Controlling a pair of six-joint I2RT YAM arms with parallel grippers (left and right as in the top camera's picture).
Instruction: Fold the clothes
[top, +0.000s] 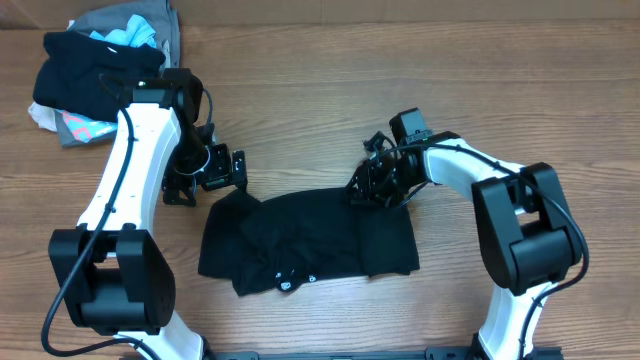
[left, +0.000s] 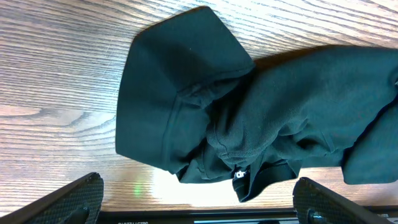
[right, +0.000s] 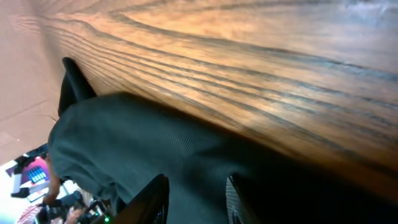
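One black T-shirt (top: 310, 245) crumpled centre, garment heap (top: 95, 70) well apart — far corner.

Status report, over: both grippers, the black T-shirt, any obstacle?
Left gripper open, by the T-shirt sleeve. Right gripper open, low over its far edge. T-shirt rumpled, not yet folded. Garment heap at far corner, clear of it.
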